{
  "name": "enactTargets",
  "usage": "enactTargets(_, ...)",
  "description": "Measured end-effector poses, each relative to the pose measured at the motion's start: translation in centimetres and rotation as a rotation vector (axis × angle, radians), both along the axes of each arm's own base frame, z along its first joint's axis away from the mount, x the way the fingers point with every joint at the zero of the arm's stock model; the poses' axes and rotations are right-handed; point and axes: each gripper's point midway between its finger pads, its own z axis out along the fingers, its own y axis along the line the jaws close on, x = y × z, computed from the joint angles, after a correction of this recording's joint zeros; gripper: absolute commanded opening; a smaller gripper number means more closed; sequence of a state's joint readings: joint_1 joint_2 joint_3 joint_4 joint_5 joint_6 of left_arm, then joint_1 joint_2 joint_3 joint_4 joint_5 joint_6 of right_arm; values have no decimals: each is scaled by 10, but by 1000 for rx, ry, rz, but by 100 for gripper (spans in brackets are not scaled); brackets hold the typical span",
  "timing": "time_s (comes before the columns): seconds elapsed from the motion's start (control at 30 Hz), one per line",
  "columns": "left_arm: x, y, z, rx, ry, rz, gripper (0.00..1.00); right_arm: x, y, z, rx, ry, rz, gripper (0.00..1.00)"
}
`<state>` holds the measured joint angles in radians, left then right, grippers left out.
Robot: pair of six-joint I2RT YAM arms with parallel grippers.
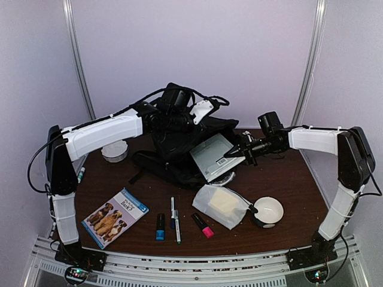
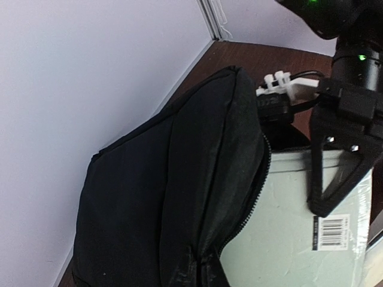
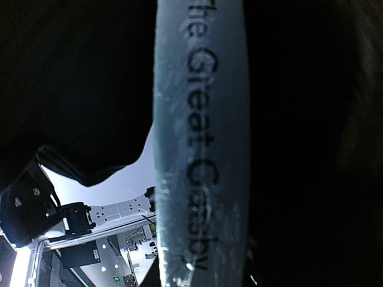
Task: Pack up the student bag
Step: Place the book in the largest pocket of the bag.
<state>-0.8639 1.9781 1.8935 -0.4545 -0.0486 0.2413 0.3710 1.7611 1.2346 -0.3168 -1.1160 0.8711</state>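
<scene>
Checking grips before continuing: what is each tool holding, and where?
The right tool pinches the pale book at its spine edge, by the barcode. The left tool seems to hold the backpack by its top edge.

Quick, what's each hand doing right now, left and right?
Left hand: closed, apparently pinching the top edge of the student bag.
Right hand: closed on the pale book at the bag's opening.
</scene>
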Motion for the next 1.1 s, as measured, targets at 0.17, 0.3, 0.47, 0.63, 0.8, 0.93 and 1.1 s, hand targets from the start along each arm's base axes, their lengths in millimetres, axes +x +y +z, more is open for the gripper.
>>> enactTargets(0.17, -6, -8, 3, -18, 0, -34, 0, 18, 13, -3, 49, 18, -31, 0)
enactTargets(0.3, -5, -7, 3, -20, -1, -34, 0, 38, 21, -9, 94, 50, -81, 2)
enactTargets(0.47, -4, -6, 2, -19, -1, -31, 0, 56, 26, -26, 116, 84, -132, 24)
enactTargets(0.63, -2, -6, -4, -21, -7, -28, 0, 58, 31, -37, 123, 82, -139, 56)
enactTargets(0.8, -3, -8, -6, -28, -21, -39, 0, 57, 27, -44, 76, 42, -138, 70)
enactTargets(0.93, -6, -12, -9, -37, -24, -58, 0, 47, 13, -45, -42, -13, -128, 83)
enactTargets(1.1, -7, -13, -8, -53, -38, -66, 0, 43, -14, -12, -249, -226, -116, 86)
